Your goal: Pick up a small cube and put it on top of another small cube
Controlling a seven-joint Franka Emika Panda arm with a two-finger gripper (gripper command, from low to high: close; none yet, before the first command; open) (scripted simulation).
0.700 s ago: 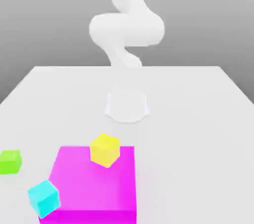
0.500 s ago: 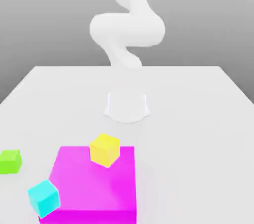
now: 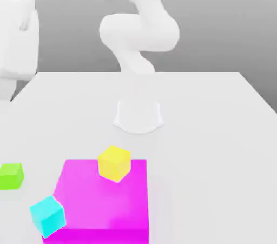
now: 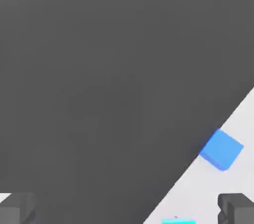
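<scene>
A yellow small cube (image 3: 114, 163) rests on the far edge of a large magenta block (image 3: 103, 199). A cyan small cube (image 3: 47, 215) leans at that block's near corner on the exterior view's left. A green small cube (image 3: 11, 176) lies on the table further left. In the hand view a blue small cube (image 4: 221, 149) sits on the white table close to its edge, well ahead of my gripper (image 4: 126, 210). The gripper is open, its dark fingertips (image 4: 235, 208) stand wide apart with nothing between them.
The white table (image 3: 205, 129) carries the arm's round base (image 3: 138, 116) at its middle. A bulky white part of the arm (image 3: 19, 37) hangs high at the exterior view's upper left. Beyond the table edge the hand view looks onto dark floor (image 4: 99, 69).
The arm has swung, bringing a dark joint and a large white part into the exterior view's upper left. The cubes and the magenta block have not moved.
</scene>
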